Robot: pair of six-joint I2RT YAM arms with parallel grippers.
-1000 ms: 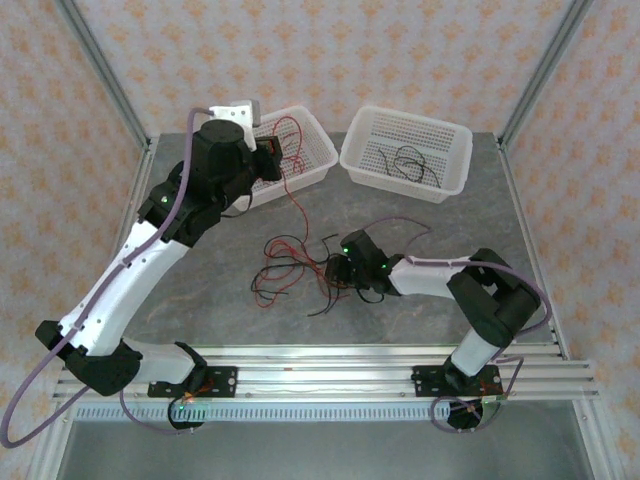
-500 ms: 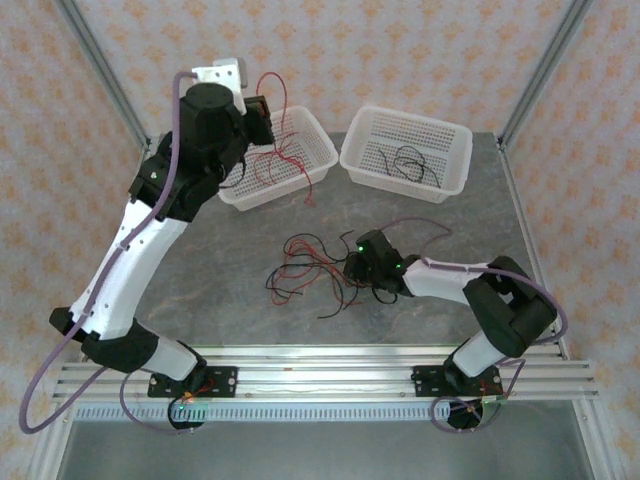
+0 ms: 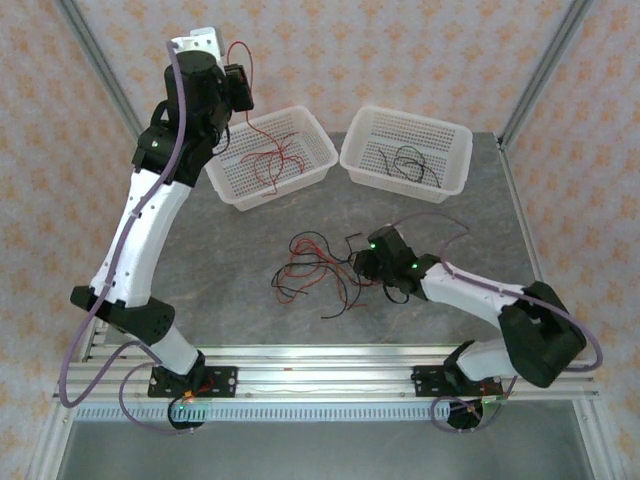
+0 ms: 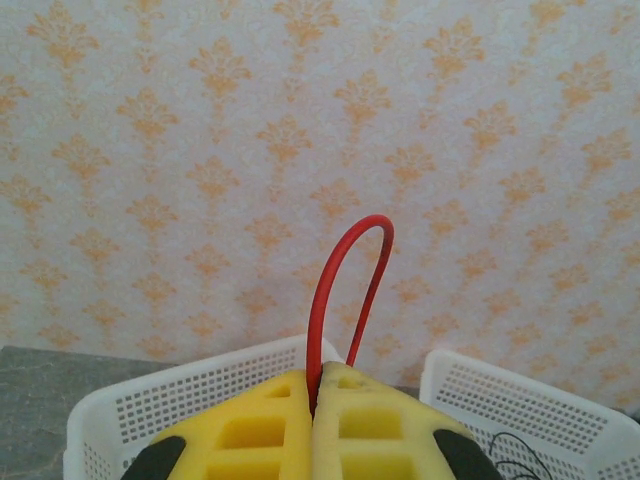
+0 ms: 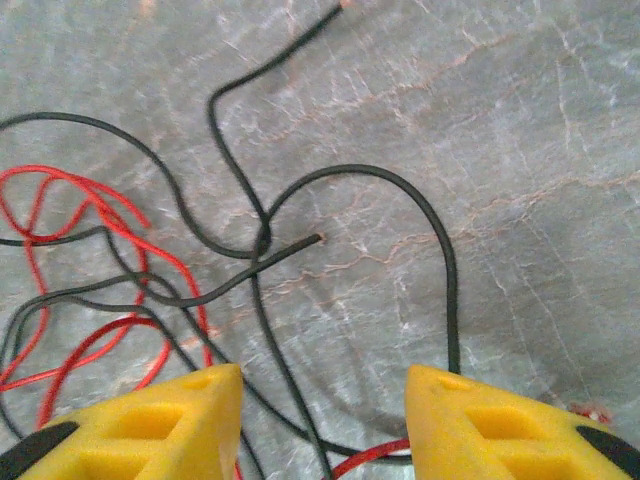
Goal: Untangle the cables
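Observation:
My left gripper (image 3: 238,88) is raised high above the left white basket (image 3: 300,182), shut on a red cable (image 4: 321,295) that loops above the fingertips and trails down into that basket. More red cable (image 3: 268,165) lies inside it. On the table, a tangle of red and black cables (image 3: 315,268) is spread out. My right gripper (image 3: 362,265) hovers low at the tangle's right edge, open. In the right wrist view a black cable (image 5: 449,280) curves between its spread fingers and red strands (image 5: 100,205) lie to the left.
A second white basket (image 3: 400,188) at the back right holds a black cable (image 3: 410,162). The grey marbled table (image 3: 200,260) is framed by aluminium posts and patterned walls. A metal rail (image 3: 330,375) runs along the near edge.
My left arm has risen and swung back-left, lifting the red cable clear of the tangle until it hangs over the left basket. My right gripper has shifted right and opened a little wider.

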